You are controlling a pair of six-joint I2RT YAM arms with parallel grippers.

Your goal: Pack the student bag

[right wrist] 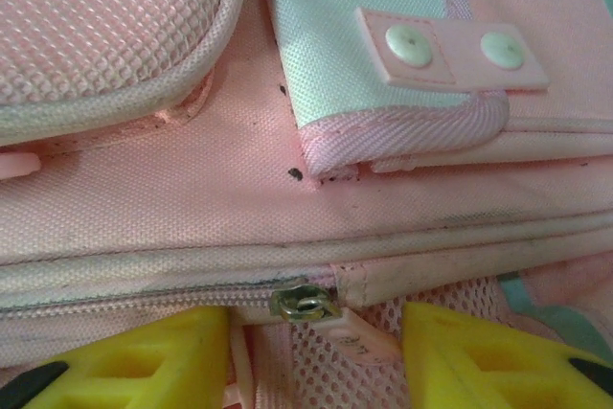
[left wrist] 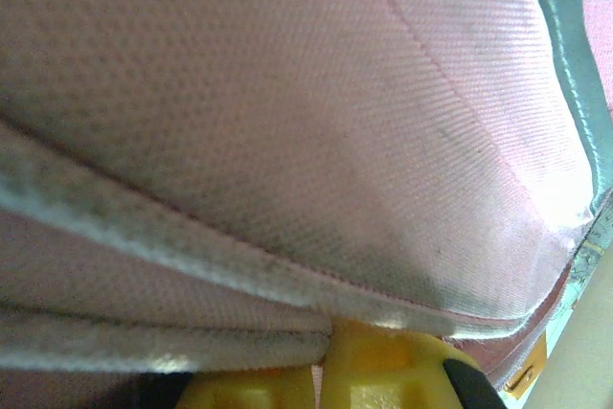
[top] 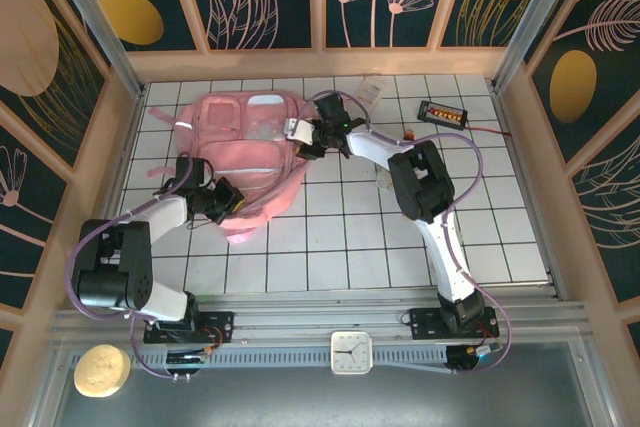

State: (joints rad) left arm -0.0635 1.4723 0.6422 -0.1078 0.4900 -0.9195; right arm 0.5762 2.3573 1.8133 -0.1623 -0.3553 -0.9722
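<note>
left end effector [left wrist: 324, 375] is pinched shut on the hem of the bag [top: 250, 147], probably to anchor it. right end effector [right wrist: 316, 356] is half-wide, its fingers astride the zip pull [right wrist: 305, 304], seemingly ready to grip it. the bag lies flat on the table [top: 340, 237], far left.

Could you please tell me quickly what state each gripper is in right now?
Left gripper: closed, pinching the student bag fabric.
Right gripper: jaws open, straddling the zipper pull, holding nothing.
</note>
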